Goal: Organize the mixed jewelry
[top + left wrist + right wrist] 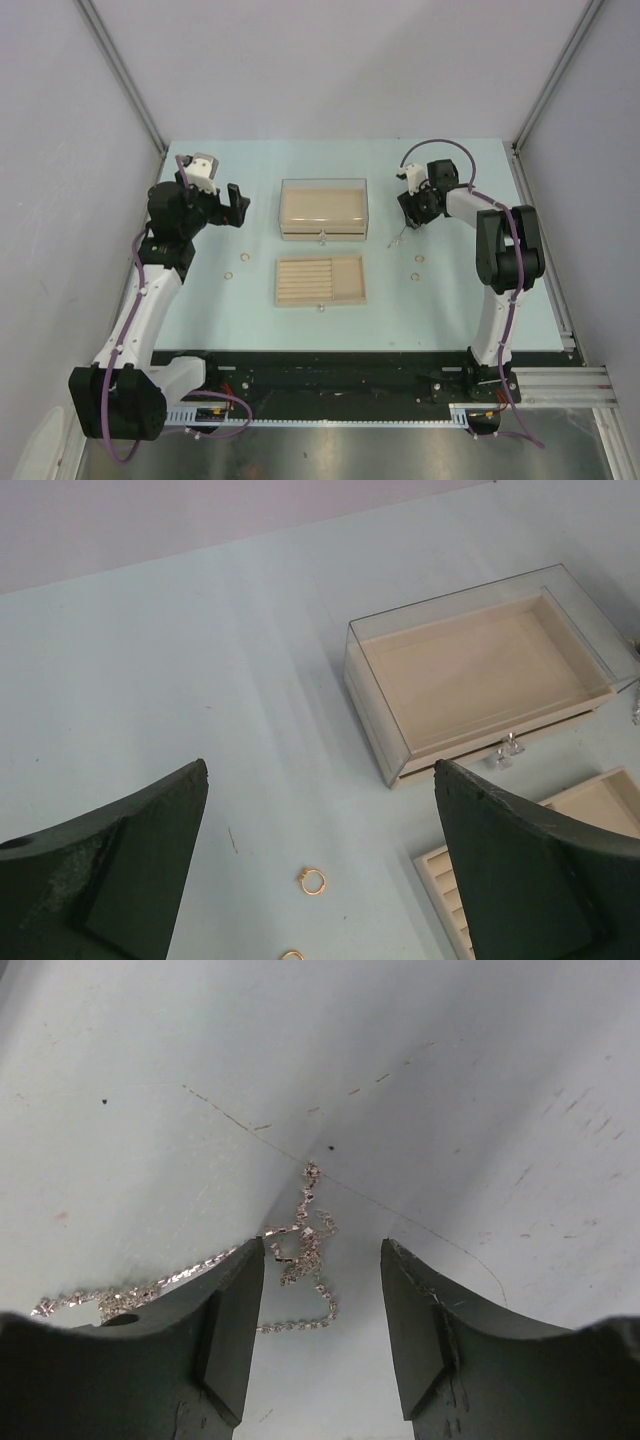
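Upper right of overhead view | step: picking up the chain (303, 1243) | my right hand (322, 1260) half-wide astride it, ungripped | left hand (320, 772) wide, empty | next: I pinch bunched links

Four rings (244, 255), one chain (303, 1245), one box (322, 205), one tray (346, 281)

A thin silvery chain (300, 1245) lies in a loose tangle flat on the counter (480, 1110), bunched between my right fingers (225, 1330), with one strand trailing off sideways. Two small gold rings (312, 881) lie flat, near each other, on my left side. Another pair of rings (418, 258) lies near the chain.
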### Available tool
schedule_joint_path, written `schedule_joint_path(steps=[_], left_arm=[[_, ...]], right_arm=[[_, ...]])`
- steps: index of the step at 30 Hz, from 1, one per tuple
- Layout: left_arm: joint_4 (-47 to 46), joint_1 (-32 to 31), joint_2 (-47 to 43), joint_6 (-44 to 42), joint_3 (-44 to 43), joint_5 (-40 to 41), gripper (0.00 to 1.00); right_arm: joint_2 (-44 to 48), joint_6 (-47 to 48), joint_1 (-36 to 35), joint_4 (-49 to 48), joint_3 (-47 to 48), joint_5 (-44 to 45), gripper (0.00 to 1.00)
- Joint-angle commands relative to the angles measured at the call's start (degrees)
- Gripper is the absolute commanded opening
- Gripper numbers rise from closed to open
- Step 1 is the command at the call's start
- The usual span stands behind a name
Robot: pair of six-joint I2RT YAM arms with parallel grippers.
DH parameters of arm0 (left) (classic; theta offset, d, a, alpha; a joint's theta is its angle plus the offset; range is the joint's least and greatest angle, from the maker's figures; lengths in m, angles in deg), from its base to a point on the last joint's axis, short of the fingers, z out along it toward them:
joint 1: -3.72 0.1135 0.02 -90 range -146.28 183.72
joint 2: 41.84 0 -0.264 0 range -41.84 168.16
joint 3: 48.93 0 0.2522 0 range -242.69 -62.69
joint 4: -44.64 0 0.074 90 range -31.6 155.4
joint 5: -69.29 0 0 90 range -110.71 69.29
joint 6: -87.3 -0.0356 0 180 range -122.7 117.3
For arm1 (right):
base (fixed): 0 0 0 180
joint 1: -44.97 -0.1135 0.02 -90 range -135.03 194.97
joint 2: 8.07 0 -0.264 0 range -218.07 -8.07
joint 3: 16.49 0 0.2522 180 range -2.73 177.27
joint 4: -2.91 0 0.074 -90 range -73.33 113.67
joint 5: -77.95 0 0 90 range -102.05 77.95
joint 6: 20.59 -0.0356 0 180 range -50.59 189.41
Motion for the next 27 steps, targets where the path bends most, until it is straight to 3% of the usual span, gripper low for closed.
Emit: schedule_joint_path(steps=[1,16,19,24,27], left_arm=[[-2.09,0.05,-0.59,-1.61,0.42,0.6,1.0],[-2.36,0.05,-1.12,-1.87,0.95,0.86,1.0],[-2.45,0.05,-1.2,-1.96,1.04,1.03,1.0],[-2.45,0.05,-1.2,-1.96,1.13,1.03,1.0],[-2.45,0.05,-1.2,-2.05,1.13,0.95,1.0]], right_arm=[[-1.68,1.97,-0.14,3.9,1.41,-1.6,0.54],[-2.82,3.12,-0.4,5.4,1.41,-0.9,0.38],[-3.35,3.12,-0.84,5.22,1.41,-0.11,0.28],[-3.7,3.03,-1.64,5.14,1.5,0.25,0.2],[-3.35,3.03,-1.81,5.57,1.5,0.51,0.09]])
